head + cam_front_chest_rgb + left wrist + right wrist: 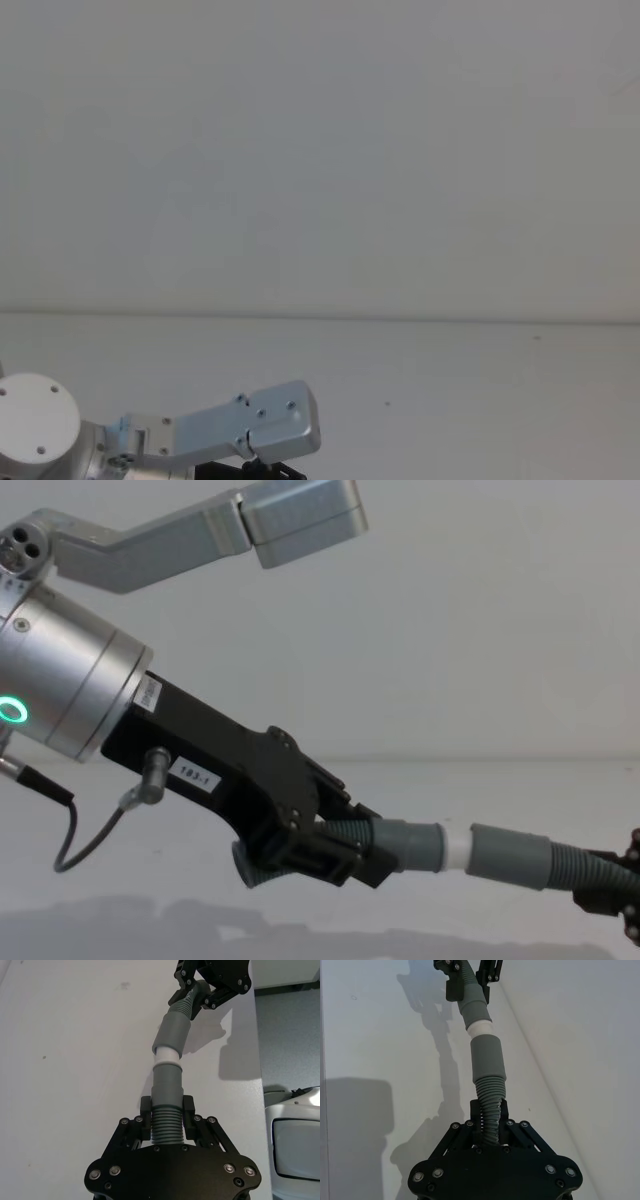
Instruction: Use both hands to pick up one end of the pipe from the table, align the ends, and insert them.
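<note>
above the table (75, 1060), the left gripper (330, 855) is clamped on the ribbed part of one pipe piece (405, 845), and at 3 o'clock from it the right gripper (490, 1125) is clamped on the ribbed part of the other pipe piece (515, 858). the white tip (458, 850) sits at the mouth of the grey socket (487, 1057), with white showing between the cuffs. i judge both axes should be brought into one line and pushed straight, because the pieces meet at a small bend. how deep the tip sits is hidden, and the right gripper is cut off in the chest view.

Above the table (75, 1085), the left pipe piece (400, 845) meets the right pipe piece (520, 858) end to end.
</note>
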Motion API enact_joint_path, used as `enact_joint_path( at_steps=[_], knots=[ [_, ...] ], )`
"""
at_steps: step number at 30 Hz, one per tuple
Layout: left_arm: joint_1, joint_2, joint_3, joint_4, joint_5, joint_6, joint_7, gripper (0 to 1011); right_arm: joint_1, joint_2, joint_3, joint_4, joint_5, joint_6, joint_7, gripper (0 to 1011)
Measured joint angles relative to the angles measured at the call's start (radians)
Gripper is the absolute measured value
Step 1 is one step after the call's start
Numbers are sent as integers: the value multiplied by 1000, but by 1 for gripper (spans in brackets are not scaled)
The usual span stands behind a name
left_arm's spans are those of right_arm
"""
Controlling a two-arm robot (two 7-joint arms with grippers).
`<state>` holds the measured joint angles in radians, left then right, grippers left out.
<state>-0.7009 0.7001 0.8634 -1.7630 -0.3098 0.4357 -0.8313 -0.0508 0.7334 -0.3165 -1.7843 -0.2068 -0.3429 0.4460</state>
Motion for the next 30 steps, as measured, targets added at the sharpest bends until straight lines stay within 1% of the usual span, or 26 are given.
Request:
enact_joint_path(
  at_steps=[30],
  knots=[
    [3,7,-1,-6,-4,5,5,327,3,-1,-5,0,-2,-1,0,157]
  ],
)
